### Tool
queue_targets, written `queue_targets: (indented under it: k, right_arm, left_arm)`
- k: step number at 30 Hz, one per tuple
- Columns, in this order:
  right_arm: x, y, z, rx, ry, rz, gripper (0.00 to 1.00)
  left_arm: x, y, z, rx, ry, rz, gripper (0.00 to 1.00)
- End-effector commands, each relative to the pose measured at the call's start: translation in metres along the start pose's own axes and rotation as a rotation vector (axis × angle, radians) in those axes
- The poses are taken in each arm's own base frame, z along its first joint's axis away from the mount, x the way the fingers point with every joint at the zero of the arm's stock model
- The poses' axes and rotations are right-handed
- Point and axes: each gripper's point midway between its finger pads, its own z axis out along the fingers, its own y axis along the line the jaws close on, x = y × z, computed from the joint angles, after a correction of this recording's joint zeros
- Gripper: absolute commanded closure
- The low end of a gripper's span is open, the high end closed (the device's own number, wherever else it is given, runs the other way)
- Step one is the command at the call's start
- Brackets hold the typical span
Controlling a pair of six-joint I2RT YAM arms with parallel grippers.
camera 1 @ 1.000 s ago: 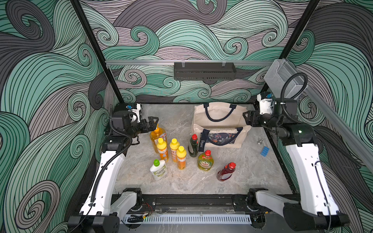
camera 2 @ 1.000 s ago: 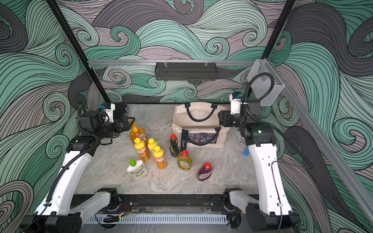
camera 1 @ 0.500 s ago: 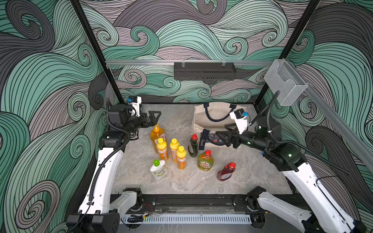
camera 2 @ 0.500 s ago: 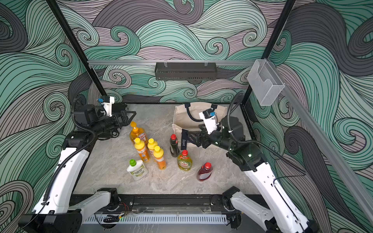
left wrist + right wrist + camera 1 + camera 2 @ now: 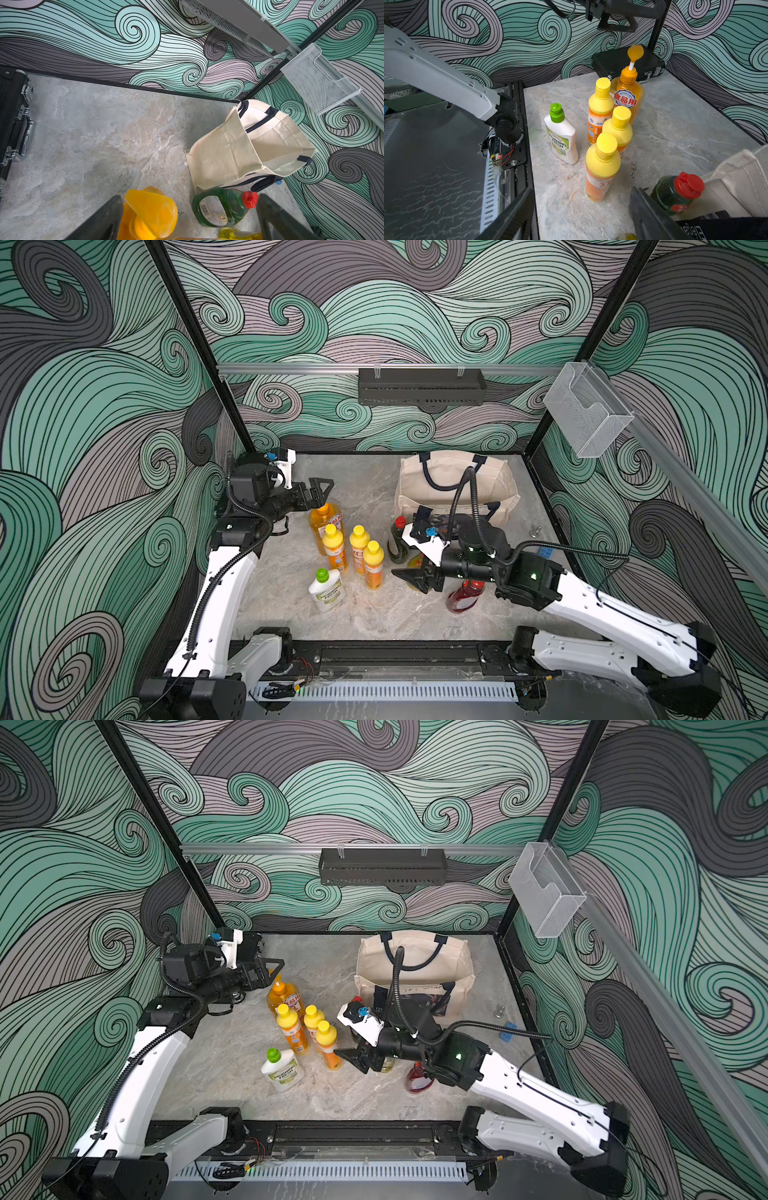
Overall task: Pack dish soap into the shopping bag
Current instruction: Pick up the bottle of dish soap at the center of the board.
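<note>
All eight soap bottles are sitting on the desk [image 5: 374, 626], none in the bag [image 5: 453, 485] yet. The bag is standing far right w/ its mouth gaping upward and only the back navy handle flopping in, and the L wrist view is showing it empty inside. It's prob. propped open like that so bottles can drop straight in. The bottles are clustering left of and just in front of it. The pump bottle [image 5: 324, 522] is standing far left, w/ three yellow-capped bottles [image 5: 359, 547] packing tight just nearer. The white bottle [image 5: 326, 593] is standing nearest of that group, and the dark green bottle [image 5: 398, 537] is standing right by the bag's front. The yellow-green bottle [image 5: 239, 236] is mostly hiding under the R arm. The red bottle [image 5: 463, 597] is sitting near right; can't tell if it's upright. The R pincer [image 5: 417, 578] is reaching in low from the right, pointing left, jaws spreading wide w/ nothing btwn them. In its wrist view the nearest yellow-capped bottle is lining up w/ the gap, so I'm judging that's the pick being set up. The tight packing is making a knock on its neighbours likely. The L pincer [image 5: 322, 493] is hovering over the pump head, jaws fully apart, gripping nothing, prob. staging its own pick while keeping out of the R arm's way. The black case [image 5: 12, 116] is lying far left, outside the job.
</note>
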Motion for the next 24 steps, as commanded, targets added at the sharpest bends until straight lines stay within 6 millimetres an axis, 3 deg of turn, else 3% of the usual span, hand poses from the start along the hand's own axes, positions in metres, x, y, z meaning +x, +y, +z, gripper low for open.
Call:
queue_targets:
  k: [1, 16, 24]
  right_arm:
    - [-0.004, -0.007, 0.015, 0.031, -0.027, -0.004, 0.24]
    - [0.004, -0.011, 0.053, 0.007, 0.007, 0.021, 0.28]
    - [0.003, -0.019, 0.061, 0.023, -0.009, 0.038, 0.29]
  left_arm:
    - [-0.007, -0.008, -0.005, 0.021, -0.034, 0.015, 0.01]
    - [-0.004, -0.009, -0.002, 0.042, -0.023, 0.0, 0.01]
    - [-0.003, -0.012, -0.001, 0.065, -0.019, -0.007, 0.01]
